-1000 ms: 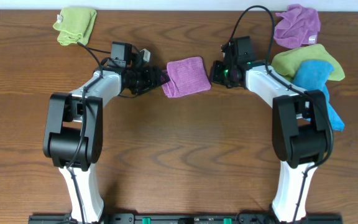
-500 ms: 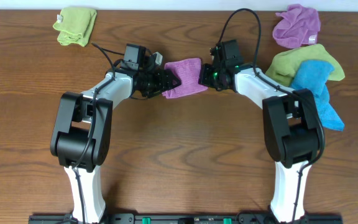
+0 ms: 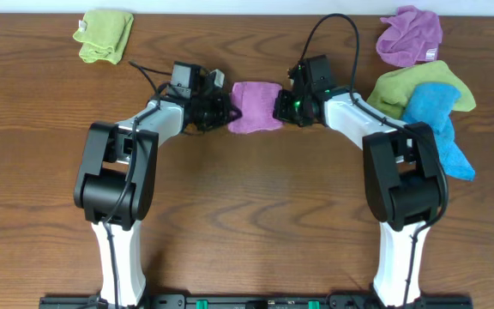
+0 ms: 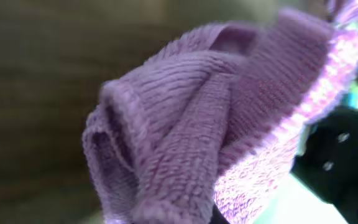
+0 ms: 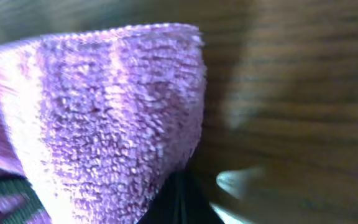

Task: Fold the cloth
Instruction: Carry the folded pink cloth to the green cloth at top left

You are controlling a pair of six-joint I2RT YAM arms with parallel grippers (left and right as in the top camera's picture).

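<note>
Right gripper was shut, empty, against one edge of the cloth (image 3: 254, 106); left gripper clamped the opposite edge — jaws narrow on the fabric.
It was bunched between them near the far middle of the table (image 3: 247, 215); carrying the clamped edge over level would likely land the layers square.

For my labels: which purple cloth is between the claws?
The pale lilac cloth mid-table; the vivid purple cloth lies apart, top right in the overhead view.

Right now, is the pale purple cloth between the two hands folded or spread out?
Folded, loosely. The cloth is a small doubled-up patch between the left hand and right hand; the left wrist view shows stacked layers.
</note>
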